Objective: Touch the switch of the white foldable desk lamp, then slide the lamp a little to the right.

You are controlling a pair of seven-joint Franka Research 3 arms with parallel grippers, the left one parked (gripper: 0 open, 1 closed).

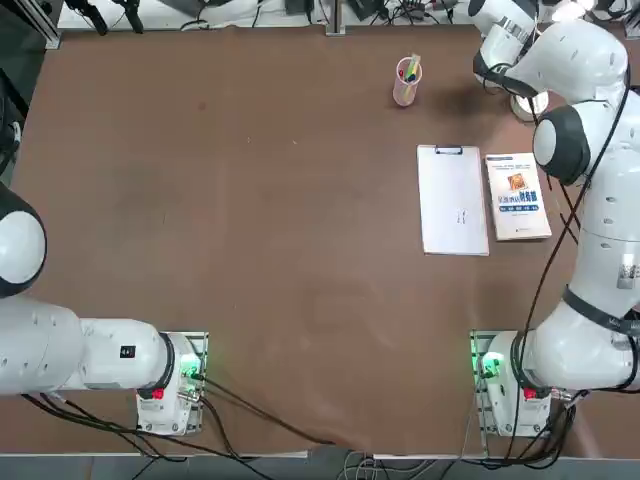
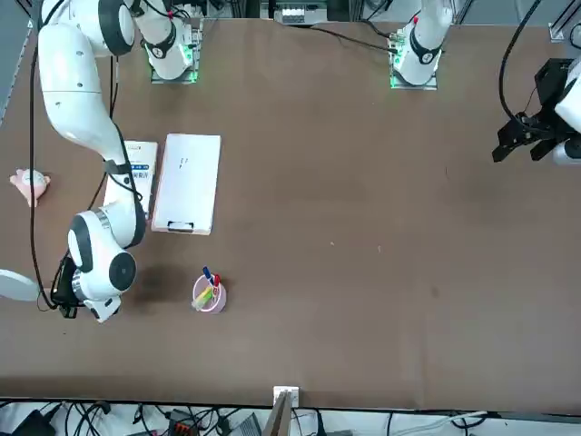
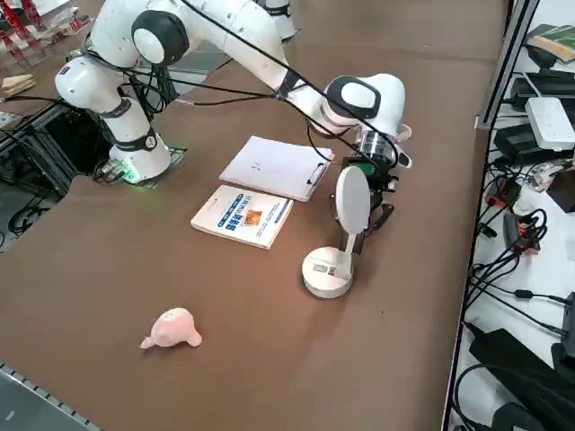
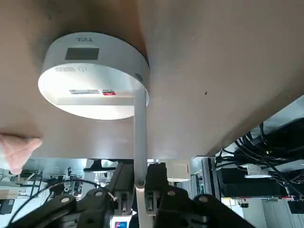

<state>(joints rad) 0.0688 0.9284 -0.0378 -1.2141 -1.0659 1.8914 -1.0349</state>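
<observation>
Fingers [image 4: 124, 183] of my right gripper [image 4: 140, 176] are closed to a narrow gap on the slim arm of the white foldable desk lamp [image 4: 140, 128], one on each side of it. I have the lamp upright, at the far right part of the table [image 1: 300, 250], beyond the white book [image 1: 518, 196] and the clipboard [image 1: 453, 200] beside it. From the right side I see its round head [image 3: 353, 199] raised over the disc base [image 3: 328, 272]. The base is touching the tabletop. My pink pen cup [image 1: 407, 82] holds markers, left of the lamp.
</observation>
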